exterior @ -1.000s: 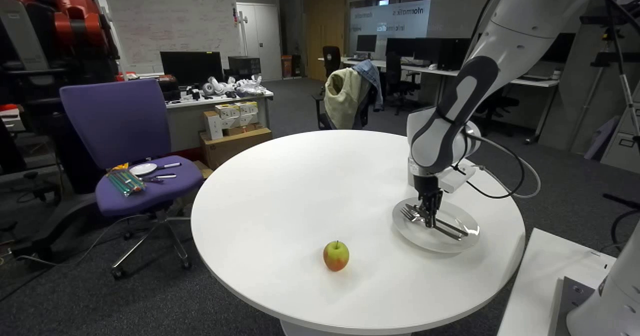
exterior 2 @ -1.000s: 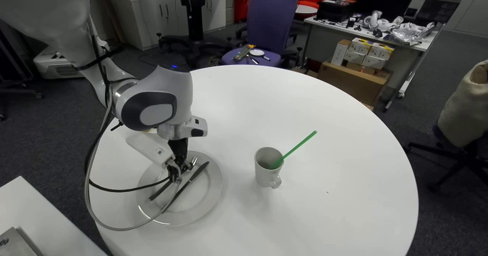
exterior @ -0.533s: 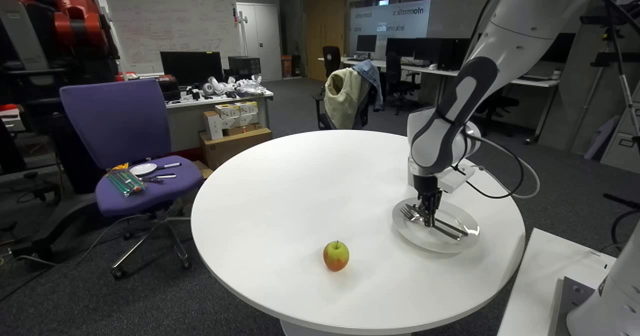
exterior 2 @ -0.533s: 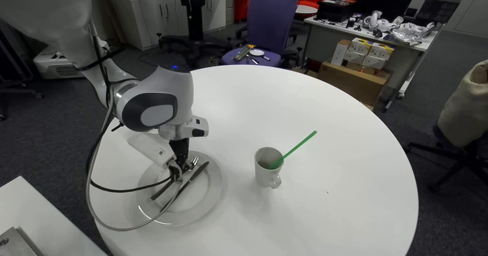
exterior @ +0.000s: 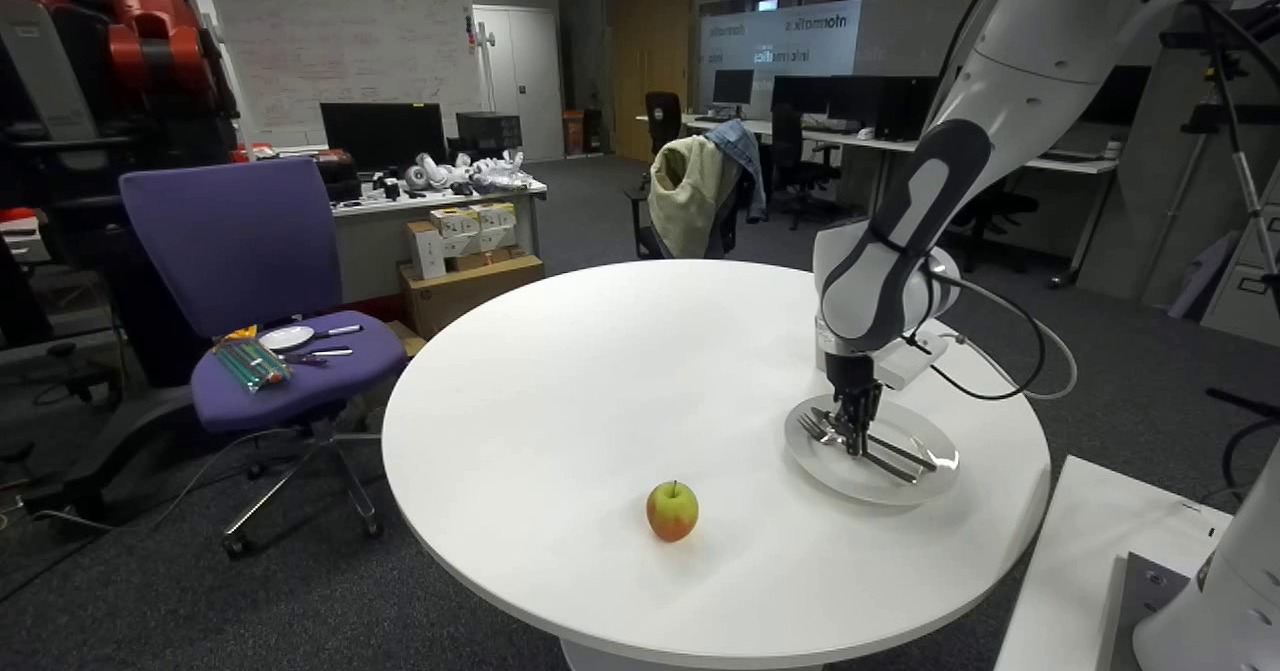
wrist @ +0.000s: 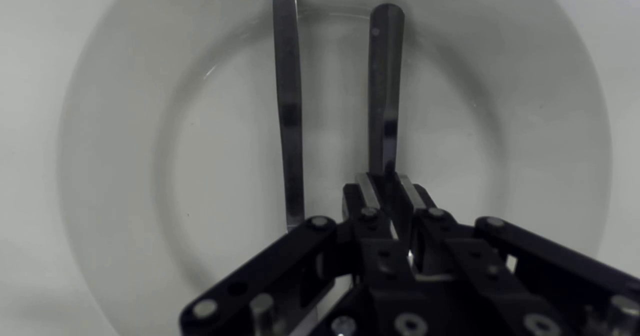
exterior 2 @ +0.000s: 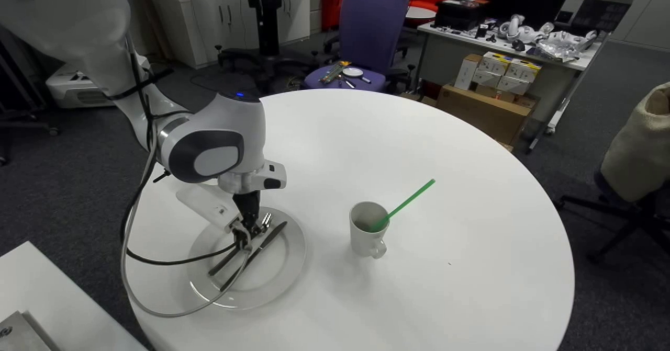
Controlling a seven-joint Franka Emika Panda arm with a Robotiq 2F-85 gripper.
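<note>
My jaws clenched on fork (wrist: 386, 75), its handle running between them toward top of wrist view, right of centre. Knife (wrist: 288, 80) alongside at left, outside my grip. Plate (wrist: 555, 125) beneath both. Against earlier frame, fork's handle end (exterior 2: 212, 273) crept slightly right in exterior view, my arm (exterior 2: 214, 155) bit lower. Mug (exterior 2: 362, 242) with green straw (exterior 2: 411, 200) right of plate; apple (exterior: 672, 511) at lower centre, on table (exterior: 600, 371); both unmoved. Purple chair (exterior: 235, 241) beyond, left.
</note>
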